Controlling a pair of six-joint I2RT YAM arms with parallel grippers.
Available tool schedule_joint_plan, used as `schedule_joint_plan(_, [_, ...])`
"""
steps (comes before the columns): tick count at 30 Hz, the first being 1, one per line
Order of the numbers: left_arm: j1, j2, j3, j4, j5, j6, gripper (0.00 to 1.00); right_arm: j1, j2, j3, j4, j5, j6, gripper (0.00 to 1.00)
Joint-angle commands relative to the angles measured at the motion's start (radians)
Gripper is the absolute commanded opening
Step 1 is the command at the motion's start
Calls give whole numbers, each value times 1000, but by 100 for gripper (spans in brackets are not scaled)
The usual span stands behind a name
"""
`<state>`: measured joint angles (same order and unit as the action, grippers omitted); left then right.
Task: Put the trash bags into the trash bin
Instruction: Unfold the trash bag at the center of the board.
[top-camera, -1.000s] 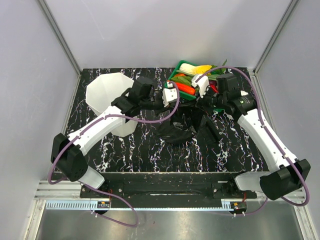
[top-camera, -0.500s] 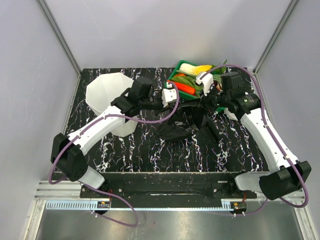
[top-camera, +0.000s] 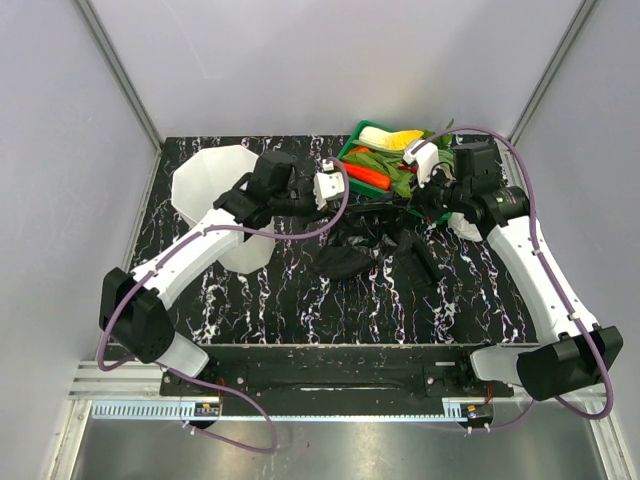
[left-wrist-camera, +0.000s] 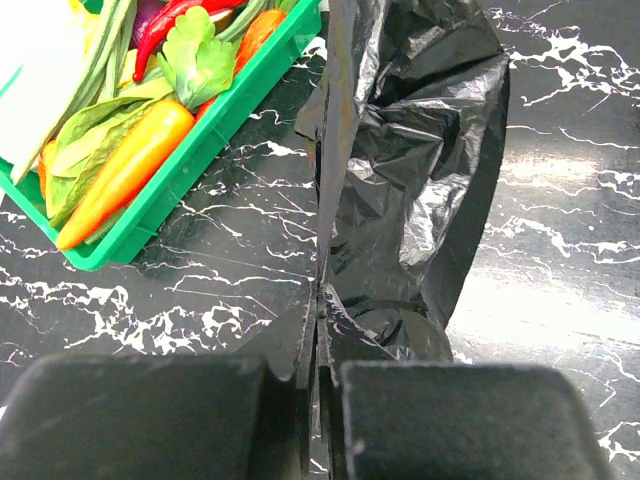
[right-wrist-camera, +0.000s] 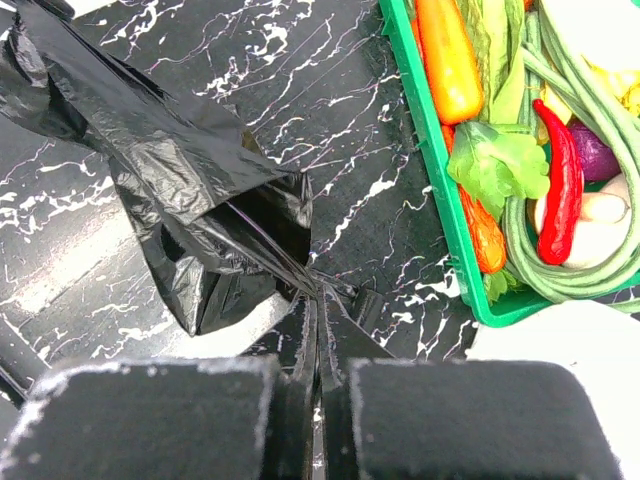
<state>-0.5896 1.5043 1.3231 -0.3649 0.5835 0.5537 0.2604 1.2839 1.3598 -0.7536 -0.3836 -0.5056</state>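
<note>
Left gripper and right gripper each pinch the trash bag; the trash bin is off to my left.

From my seat, the bag sags onto the table between the arms, its long axis running left to right, with both sets of jaws pressed together on folds of film. The bin stands just left of the left gripper, the nearer one. The green tray lies beyond. I can read no labels.

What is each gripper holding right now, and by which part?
Both pinch the black trash bag: left gripper on a thin fold at its edge, right gripper on a bunched pleat of film.
</note>
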Motion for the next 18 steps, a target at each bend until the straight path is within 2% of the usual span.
schedule_joint_plan(1, [53, -49, -16, -103, -22, 17, 0, -55, -44, 35, -12, 106, -8, 0])
schedule_joint_plan(7, [53, -10, 50, -105, 68, -58, 0, -55, -24, 25, -18, 3, 25, 0])
schedule_joint_plan(10, [53, 3, 74, -108, 93, -72, 0, -55, -17, 25, -21, 38, 19, 0])
schedule_joint_plan(18, [54, -13, 74, -127, 26, -26, 0, -59, -37, -1, -23, 153, -22, 0])
